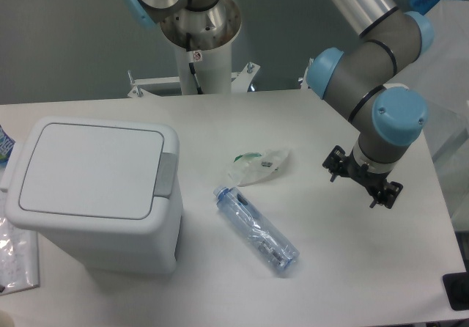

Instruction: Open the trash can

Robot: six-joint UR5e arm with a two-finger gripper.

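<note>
Over on the left of the white bench (322, 283) sits the boxy white plastic trash can (99, 195) with rounded corners, its flat hinged lid (91, 169) lying shut and level, and the grey push tab (166, 174) showing on the edge that faces the middle of the bench. Just right of it, apart from its wall, a clear crushed plastic bottle with a blue cap end (255, 229) lies on its side, slanting from near the bin toward the front right. A little farther back lies a crumpled clear plastic wrapper with a green patch (260, 166), close to the bottle's upper end but not touching it as far as I can see. The grey arm with pale blue joint caps (370, 70) reaches in from the top right and bends down over the right side of the bench, well apart from the trash can. At its tip the small black pincer (364, 177) hangs above the surface with nothing in it; it is dark and seen at an angle, so I cannot tell whether its fingers stand apart or together. At the far left edge a clear plastic bag (16, 257) lies flat beside the bin's base. The arm's white pedestal (198, 45) rises behind the bench.
</note>
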